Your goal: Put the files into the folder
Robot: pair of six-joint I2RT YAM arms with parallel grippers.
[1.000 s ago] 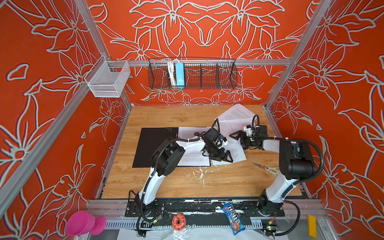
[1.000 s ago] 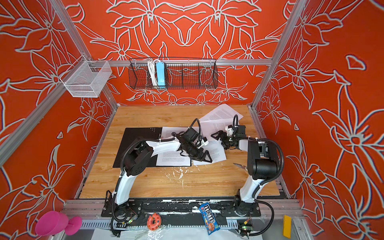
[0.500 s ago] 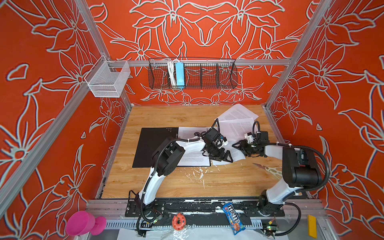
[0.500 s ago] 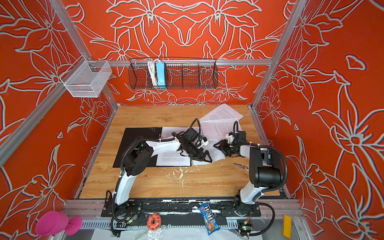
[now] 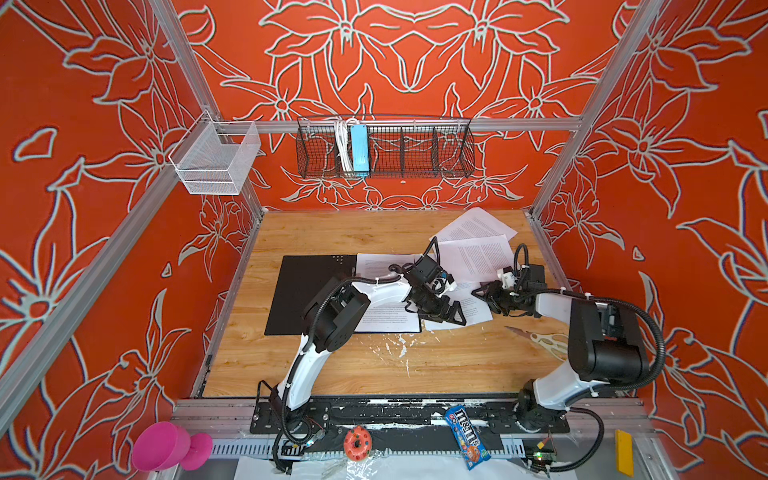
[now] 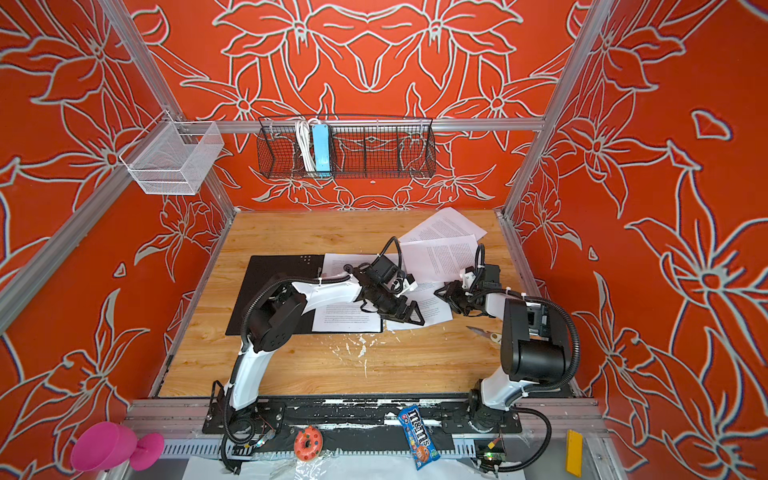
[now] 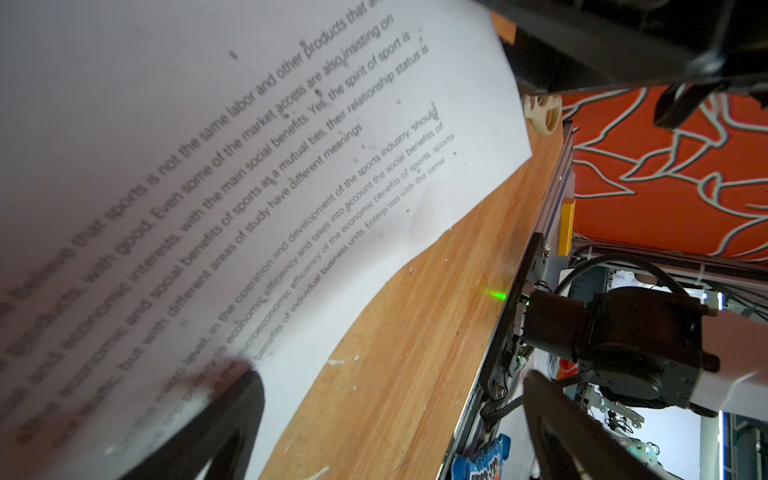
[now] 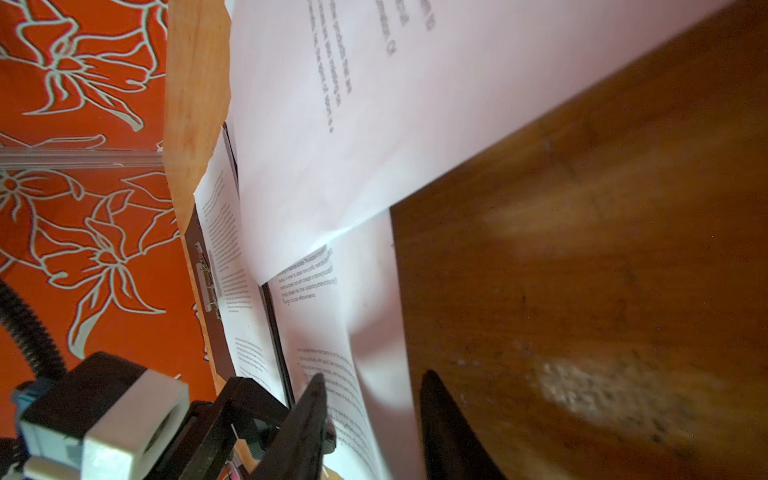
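Judging the sheet (image 8: pixel 365 316) light, limp, slippery — pinch its raised edge; right tool (image 8: pixel 372 380) gapped astride it, left tool (image 7: pixel 390 374) spread wide.

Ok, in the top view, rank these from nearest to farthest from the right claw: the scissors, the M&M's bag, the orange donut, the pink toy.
From the right claw:
1. scissors, just front-right of it.
2. M&M's bag, front edge, right of middle.
3. orange donut, front edge, near the middle.
4. pink toy, far front-left corner.
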